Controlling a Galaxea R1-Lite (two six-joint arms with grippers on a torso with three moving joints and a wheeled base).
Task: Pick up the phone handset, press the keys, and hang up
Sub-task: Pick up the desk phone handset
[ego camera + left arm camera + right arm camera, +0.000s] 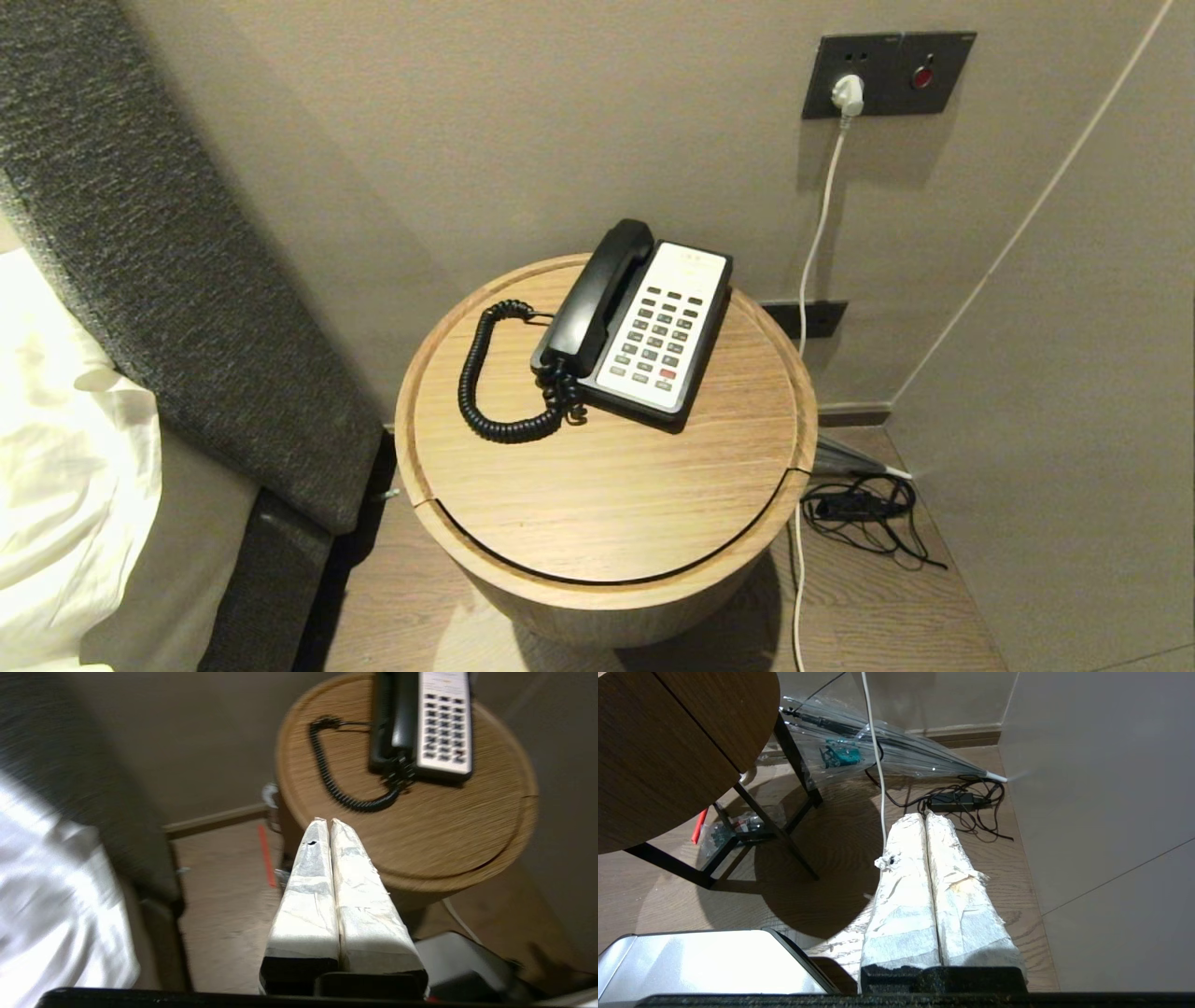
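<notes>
Head view — handset (597,294) cradled, lengthwise toward wall (560,112).

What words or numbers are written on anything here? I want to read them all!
None can be read.
Phone keypad: the keys carry marks, too small to read.
Panel above the keys: faint print, too small to read.
Wall plate with the white plug: a red button, no readable label.
Handset, round wooden table: no writing seen.
Both grippers, left and right: no writing.
</notes>
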